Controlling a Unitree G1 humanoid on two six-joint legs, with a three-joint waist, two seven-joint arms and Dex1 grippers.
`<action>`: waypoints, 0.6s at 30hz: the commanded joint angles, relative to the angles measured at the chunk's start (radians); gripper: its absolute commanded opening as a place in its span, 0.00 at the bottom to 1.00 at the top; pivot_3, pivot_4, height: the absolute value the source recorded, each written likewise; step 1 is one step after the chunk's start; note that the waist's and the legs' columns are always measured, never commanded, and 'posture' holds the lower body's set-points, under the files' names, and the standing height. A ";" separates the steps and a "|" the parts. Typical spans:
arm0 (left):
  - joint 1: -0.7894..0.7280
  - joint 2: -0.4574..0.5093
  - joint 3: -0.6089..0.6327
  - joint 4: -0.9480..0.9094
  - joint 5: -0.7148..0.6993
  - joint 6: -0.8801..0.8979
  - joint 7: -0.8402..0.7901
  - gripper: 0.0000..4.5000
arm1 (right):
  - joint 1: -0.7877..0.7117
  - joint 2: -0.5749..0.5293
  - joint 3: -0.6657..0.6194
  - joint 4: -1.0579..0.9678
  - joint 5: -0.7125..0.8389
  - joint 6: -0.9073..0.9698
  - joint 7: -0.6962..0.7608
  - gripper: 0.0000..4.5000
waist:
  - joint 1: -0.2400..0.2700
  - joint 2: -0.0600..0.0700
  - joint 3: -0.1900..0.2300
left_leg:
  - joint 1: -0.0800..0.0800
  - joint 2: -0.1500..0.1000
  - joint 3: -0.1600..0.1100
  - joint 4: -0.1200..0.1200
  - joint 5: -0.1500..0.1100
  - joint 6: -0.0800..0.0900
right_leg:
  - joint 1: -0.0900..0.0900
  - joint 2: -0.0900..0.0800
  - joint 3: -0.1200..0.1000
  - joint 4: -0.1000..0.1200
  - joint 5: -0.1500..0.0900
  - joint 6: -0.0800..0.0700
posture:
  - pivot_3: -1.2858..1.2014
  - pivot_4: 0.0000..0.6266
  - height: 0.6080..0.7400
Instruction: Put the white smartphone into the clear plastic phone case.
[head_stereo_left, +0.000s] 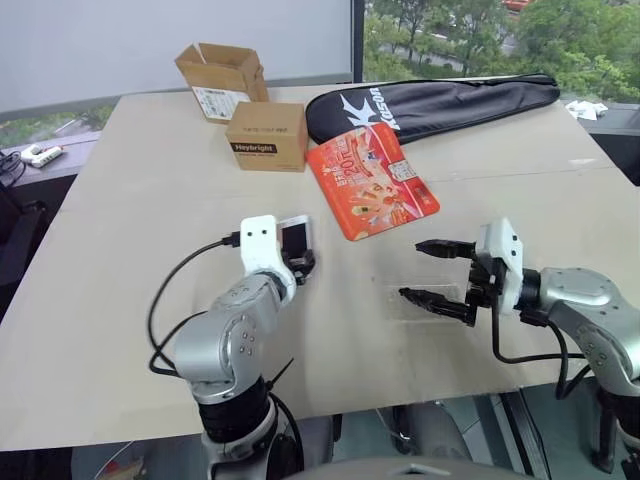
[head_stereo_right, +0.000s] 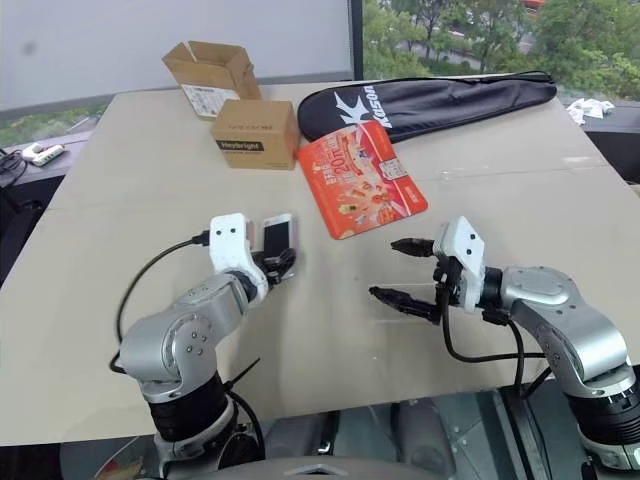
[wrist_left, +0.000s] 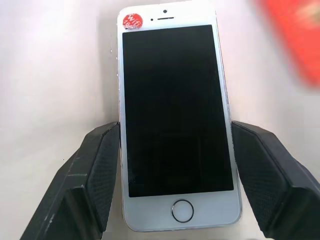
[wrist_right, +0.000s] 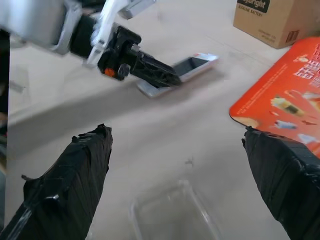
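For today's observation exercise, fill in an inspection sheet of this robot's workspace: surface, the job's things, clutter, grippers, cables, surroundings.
Surface: beige table, flat.
Job's things: white smartphone held tilted above the table; clear plastic phone case lying on the table under the right gripper.
Clutter: two cardboard boxes, red-orange packet, black bag.
Grippers: left gripper shut on the phone's long edges; right gripper open.
Cables: black cable at left wrist.
Surroundings: window, trees outside.

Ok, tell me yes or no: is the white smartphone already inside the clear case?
No: the white smartphone sits between the left gripper fingers, apart from the empty clear plastic phone case.
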 joint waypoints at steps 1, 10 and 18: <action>-0.010 -0.062 0.052 -0.057 -0.132 -0.147 -0.106 0.64 | -0.021 0.035 -0.045 -0.021 0.073 0.067 -0.066 1.00 | 0.004 0.000 0.000 | -0.005 0.000 0.000 0.001 0.000 0.000 | -0.005 0.000 0.000 0.000 0.000 0.000 | 0.52 0.24 1.00; -0.094 -0.304 0.180 0.084 -0.445 -0.325 0.029 0.64 | -0.084 0.132 0.000 -0.029 0.051 0.118 -0.218 1.00 | 0.005 -0.001 0.000 | -0.011 -0.004 0.000 0.001 0.000 0.001 | -0.010 -0.003 -0.001 0.001 0.001 -0.001 | 0.52 0.24 1.00; -0.094 -0.326 0.181 0.221 -0.945 -0.580 0.323 0.64 | -0.142 0.300 0.071 -0.042 0.007 0.143 -0.393 1.00 | 0.005 0.000 0.000 | -0.009 -0.003 -0.002 0.001 0.000 0.000 | -0.009 -0.002 -0.001 0.003 0.001 -0.001 | 0.52 0.24 1.00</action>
